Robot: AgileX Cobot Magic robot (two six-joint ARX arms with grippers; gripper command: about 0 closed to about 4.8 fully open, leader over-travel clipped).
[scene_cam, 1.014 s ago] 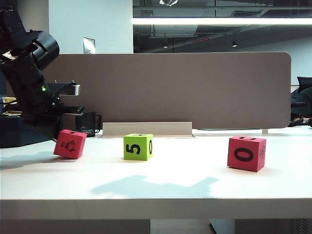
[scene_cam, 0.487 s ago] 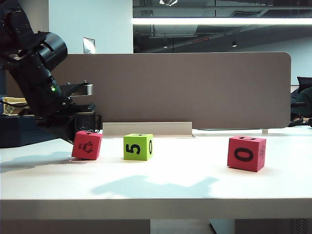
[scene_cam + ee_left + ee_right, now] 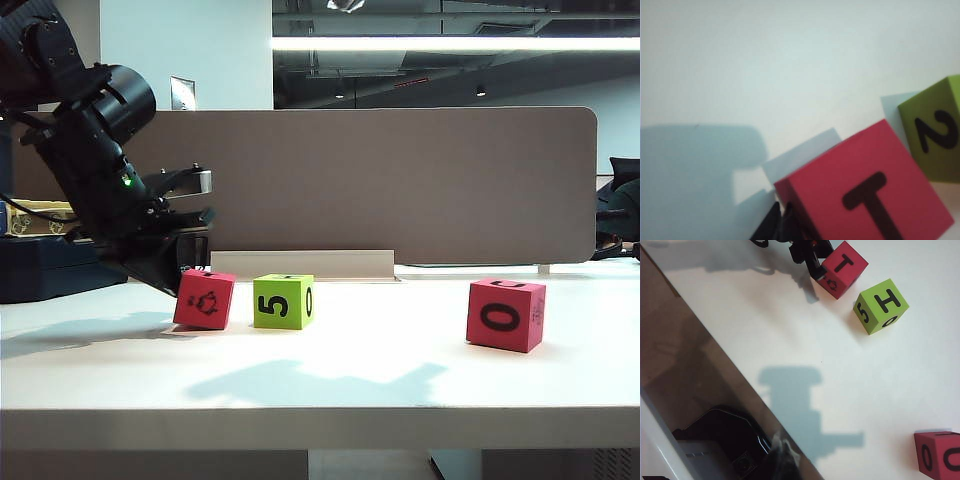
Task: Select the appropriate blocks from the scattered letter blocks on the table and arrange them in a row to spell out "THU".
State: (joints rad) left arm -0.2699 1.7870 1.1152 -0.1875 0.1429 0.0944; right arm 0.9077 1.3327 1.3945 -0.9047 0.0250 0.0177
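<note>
red t block (image 3: 205, 299) beside green block (image 3: 284, 301), left gripper (image 3: 176, 285) touching.

Tan divider panel (image 3: 400, 185) standing upright, pale metal foot bracket (image 3: 300, 264) lying along its base, long ceiling light strip (image 3: 455, 44) glowing overhead, dark blue box (image 3: 50, 268) sitting at far left.

The left arm reaches down from the upper left of the exterior view, its wrist angled low toward the worktop (image 3: 420, 370); the left tool (image 3: 178, 285) sits shut, tips at the red block (image 3: 205, 299); the right tool (image 3: 782, 460) is shut, raised, dark tips together.
</note>
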